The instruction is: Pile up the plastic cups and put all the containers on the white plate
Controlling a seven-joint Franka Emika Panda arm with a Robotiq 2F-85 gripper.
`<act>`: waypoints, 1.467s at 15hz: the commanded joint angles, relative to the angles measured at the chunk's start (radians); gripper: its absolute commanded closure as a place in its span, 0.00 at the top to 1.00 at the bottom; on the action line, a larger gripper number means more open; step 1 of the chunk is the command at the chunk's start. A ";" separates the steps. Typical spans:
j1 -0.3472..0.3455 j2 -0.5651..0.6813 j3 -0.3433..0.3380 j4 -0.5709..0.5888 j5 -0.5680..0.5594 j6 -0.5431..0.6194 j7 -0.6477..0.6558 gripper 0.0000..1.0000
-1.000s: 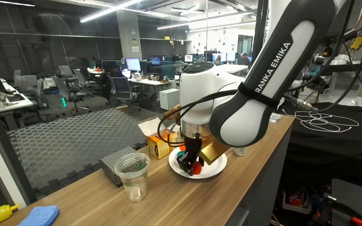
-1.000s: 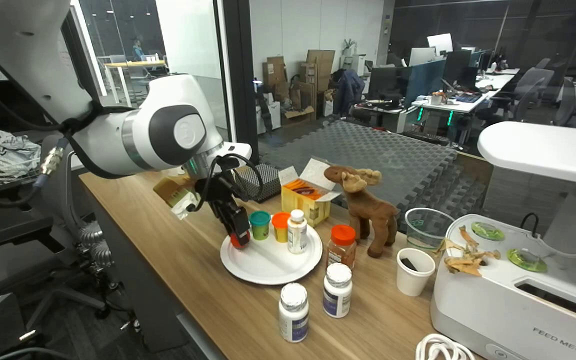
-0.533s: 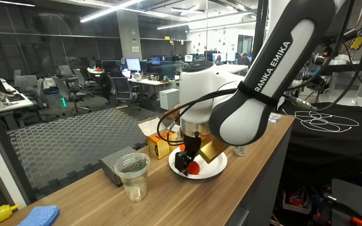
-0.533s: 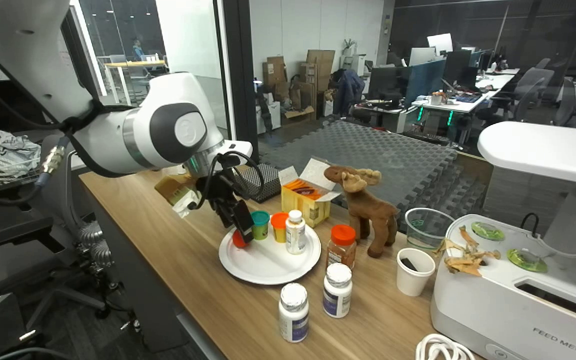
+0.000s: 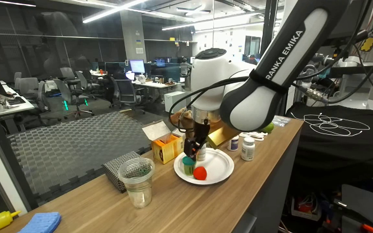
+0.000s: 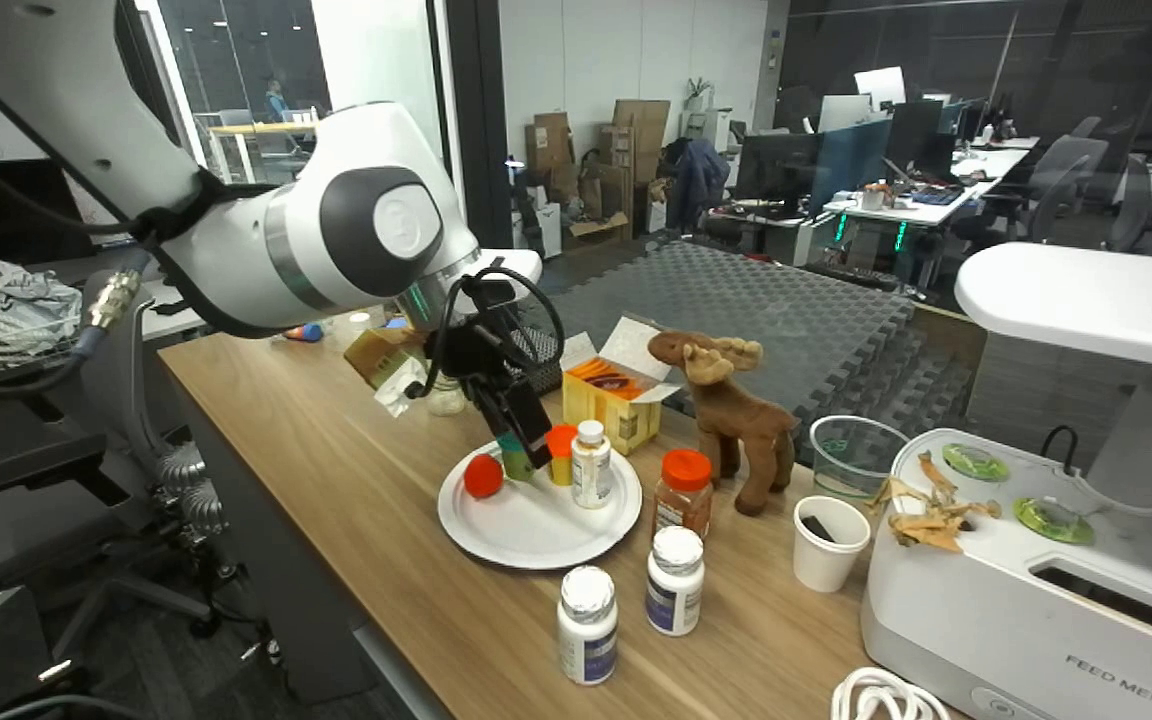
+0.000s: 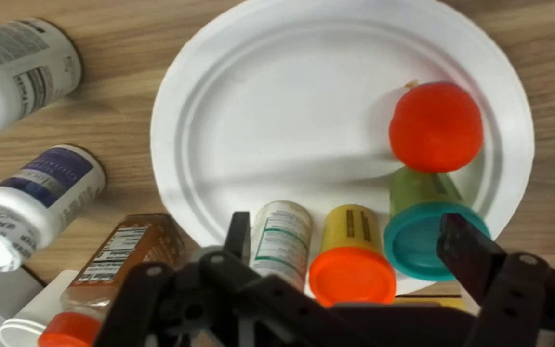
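Our fingers stand wide apart and grip nothing, hanging above the teal-lidded pot and the orange-lidded pot, low and right of centre in the wrist view; whether a tip brushes the teal lid we cannot tell. Both pots are squat, smooth and plastic-looking, likely light but stiff, so we would pinch either by its body, below the wider lid. Just beside the teal one sits a red round thing, matte and likely to roll. All three rest on the white plate, ridged and papery, which would probably slide or tip under edge pressure. Off the plate, right of centre in an exterior view, the red-lidded jar has see-through sides and brownish contents; we guess it weighs most, and would hold it at mid-body. Farther out on the wood-grained table, a clear cup stands upright, lower left in an exterior view, and a second clear cup at the right of an exterior view; both look thin-walled, probably slippery and easily crushed, so we would squeeze lightly under the rim
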 commanded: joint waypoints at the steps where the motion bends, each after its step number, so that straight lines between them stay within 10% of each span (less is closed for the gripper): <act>1: -0.052 -0.034 -0.023 0.006 -0.044 0.039 -0.026 1.00; 13: -0.262 -0.029 0.003 -0.004 -0.045 0.334 -0.204 1.00; 16: -0.340 -0.081 0.118 -0.075 0.063 0.327 -0.411 1.00; 17: -0.447 -0.118 0.255 -0.110 0.051 0.289 -0.436 1.00; 18: -0.341 -0.033 0.112 -0.033 0.015 0.306 -0.340 1.00; 22: -0.357 -0.031 0.129 -0.044 0.021 0.305 -0.353 1.00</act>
